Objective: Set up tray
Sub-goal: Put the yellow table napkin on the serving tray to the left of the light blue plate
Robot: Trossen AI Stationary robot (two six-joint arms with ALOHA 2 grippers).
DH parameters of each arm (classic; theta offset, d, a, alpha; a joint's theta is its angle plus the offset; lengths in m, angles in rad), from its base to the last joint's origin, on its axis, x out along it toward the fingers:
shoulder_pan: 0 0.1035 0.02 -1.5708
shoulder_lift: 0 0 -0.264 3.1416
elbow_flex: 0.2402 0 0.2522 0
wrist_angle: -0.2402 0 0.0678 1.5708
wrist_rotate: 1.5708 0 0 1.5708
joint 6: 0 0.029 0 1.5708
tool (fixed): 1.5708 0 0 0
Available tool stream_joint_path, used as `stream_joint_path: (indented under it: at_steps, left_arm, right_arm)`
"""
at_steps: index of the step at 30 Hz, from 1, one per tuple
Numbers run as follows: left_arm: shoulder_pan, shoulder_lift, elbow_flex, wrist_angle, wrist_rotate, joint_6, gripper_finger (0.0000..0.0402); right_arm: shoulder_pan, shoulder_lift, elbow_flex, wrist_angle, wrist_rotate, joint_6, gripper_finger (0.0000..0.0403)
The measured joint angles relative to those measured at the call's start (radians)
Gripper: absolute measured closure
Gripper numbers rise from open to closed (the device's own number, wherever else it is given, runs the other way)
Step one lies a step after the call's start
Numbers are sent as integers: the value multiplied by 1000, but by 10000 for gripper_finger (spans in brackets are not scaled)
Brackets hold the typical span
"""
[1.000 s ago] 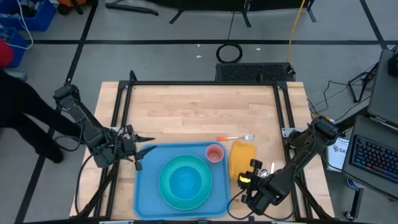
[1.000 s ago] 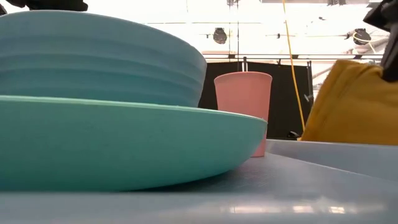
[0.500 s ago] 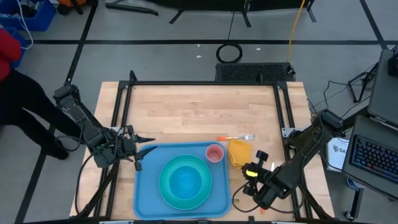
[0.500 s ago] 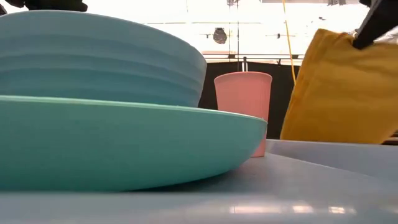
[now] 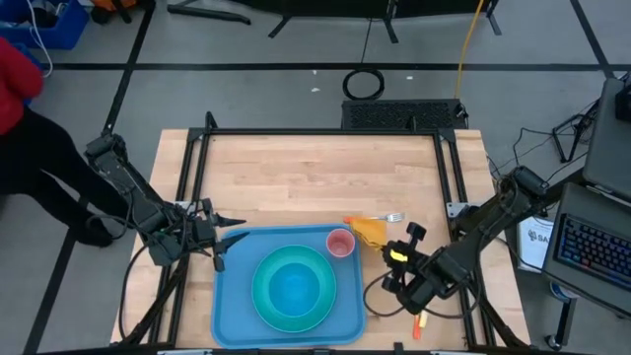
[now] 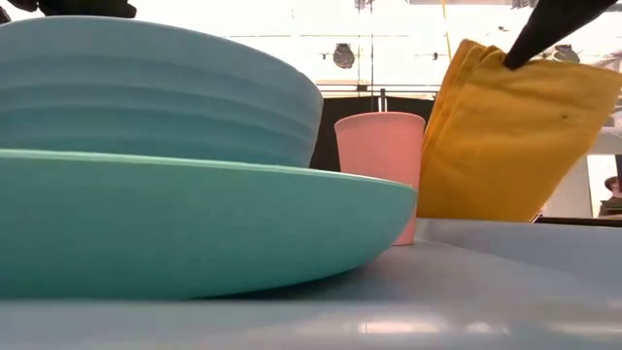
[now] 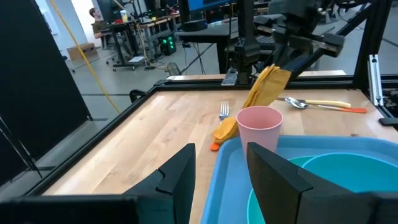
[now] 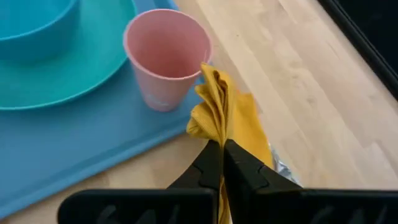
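surface: wooden table [image 5: 315, 177] | lying on it: blue tray [image 5: 232, 296], fork [image 5: 380, 218], spoon [image 7: 323, 103]

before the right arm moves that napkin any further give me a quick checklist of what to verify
1. Right gripper shut on the napkin: ok.
2. Napkin fully off the table: not ok; its lower end drags on the wood by the fork.
3. Pink cup upright on the tray: ok.
4. Clearance between napkin and cup: not ok, they look nearly touching.
5. Left gripper open, parked at the tray's far left corner, away from the napkin: ok.
6. Bare tray space for the napkin: narrow strips beside the plate.
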Motion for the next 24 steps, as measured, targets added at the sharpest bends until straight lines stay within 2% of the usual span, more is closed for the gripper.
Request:
stream_joint_path:
  at_steps: [10, 24]
  left_arm:
    - [0, 0, 0, 0, 0, 1, 252]
    - [0, 0, 0, 0, 0, 2, 252]
  right_arm:
    - [-94, 0, 0, -2, 24, -65, 403]
    - [-232, 0, 17, 60, 98, -275, 403]
